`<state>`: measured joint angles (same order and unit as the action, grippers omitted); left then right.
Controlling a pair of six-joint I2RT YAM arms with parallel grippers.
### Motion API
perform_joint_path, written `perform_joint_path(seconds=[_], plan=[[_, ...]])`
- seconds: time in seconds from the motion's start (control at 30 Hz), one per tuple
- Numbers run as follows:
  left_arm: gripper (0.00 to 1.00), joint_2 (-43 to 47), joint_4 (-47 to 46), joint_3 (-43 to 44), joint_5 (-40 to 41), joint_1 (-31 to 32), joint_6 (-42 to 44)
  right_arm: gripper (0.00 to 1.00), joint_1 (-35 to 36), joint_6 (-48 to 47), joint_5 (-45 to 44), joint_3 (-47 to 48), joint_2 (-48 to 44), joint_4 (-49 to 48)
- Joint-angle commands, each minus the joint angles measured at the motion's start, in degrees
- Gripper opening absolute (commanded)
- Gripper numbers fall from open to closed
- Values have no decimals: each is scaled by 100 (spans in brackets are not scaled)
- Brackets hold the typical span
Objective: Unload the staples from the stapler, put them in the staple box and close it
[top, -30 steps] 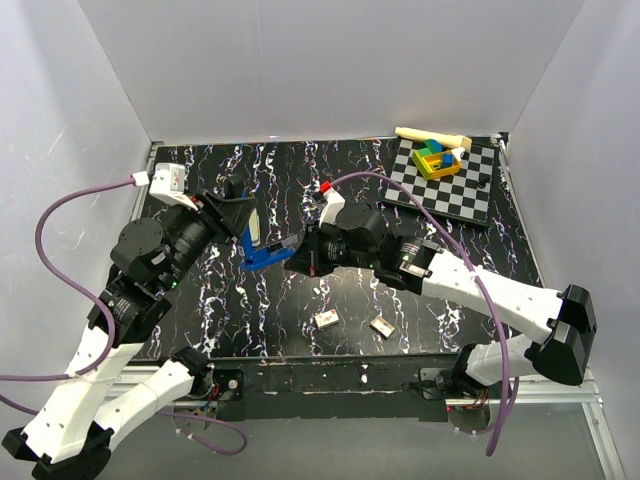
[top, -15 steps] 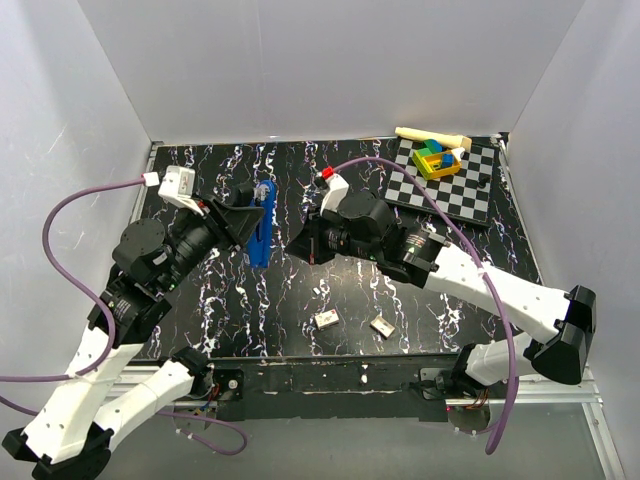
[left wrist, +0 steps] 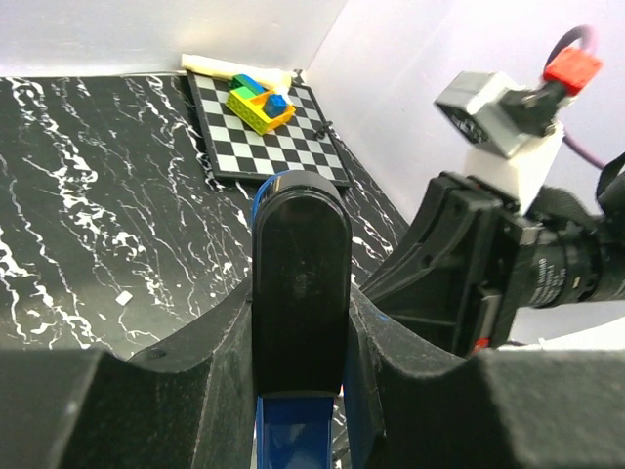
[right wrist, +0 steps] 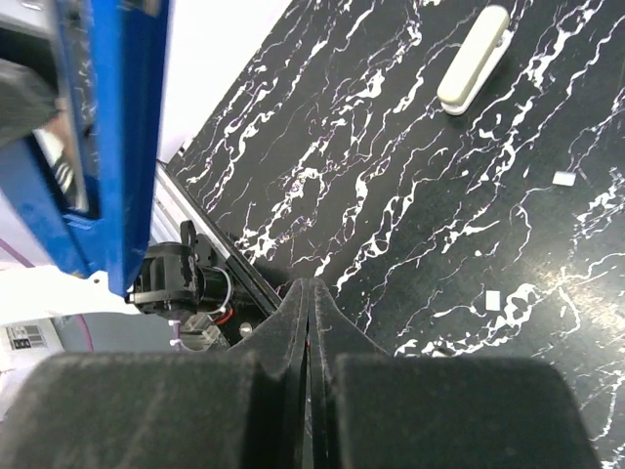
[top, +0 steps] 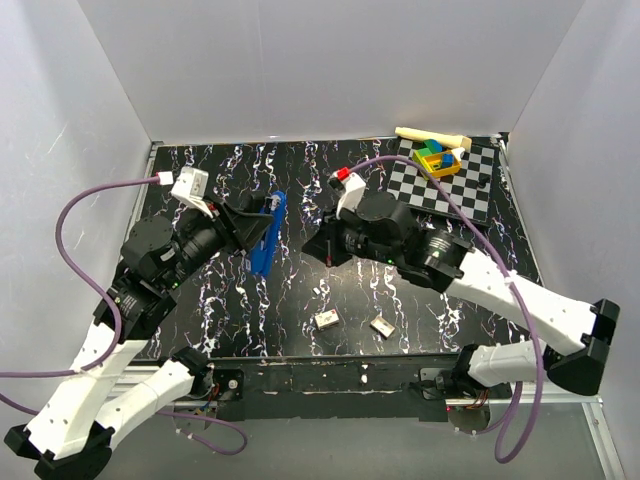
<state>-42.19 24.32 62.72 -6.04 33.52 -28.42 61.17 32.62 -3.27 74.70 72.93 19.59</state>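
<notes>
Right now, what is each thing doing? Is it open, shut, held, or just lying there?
Stapler: held up off the table, clamped in the left jaws.
Left jaws: shut on the stapler.
Right jaws: shut, holding nothing.
Beige piece: lying flat on the table.
Two small pale bits: lying loose on the table.
Block toy: sitting on the checkered board.
Checkered board: lying flat on the table.

From above, we see only a blue strip of the stapler [top: 268, 232], part of it covered by the left end effector [top: 250, 228]. At the left wrist its lower end runs off the bottom edge. At the right wrist the top and left edges crop it. Two pale bits [top: 326, 319] on the worktop [top: 270, 310] are too small for us to name.
</notes>
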Motion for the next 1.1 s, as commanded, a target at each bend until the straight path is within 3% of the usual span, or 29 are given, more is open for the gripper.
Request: perform_joint_path(seconds=[0.0,0.6,1.07], plan=[[0,-8,-524,47,-730,6,65,1,9,-572,115,124,-515,307],[0,-245,-1499,83,-4035,6,179,1,-43,-2233,2452,879,-1149,1608],[0,-491,-2202,-102,-5152,6,-93,1,-43,-2664,3561,1714,-535,1890]])
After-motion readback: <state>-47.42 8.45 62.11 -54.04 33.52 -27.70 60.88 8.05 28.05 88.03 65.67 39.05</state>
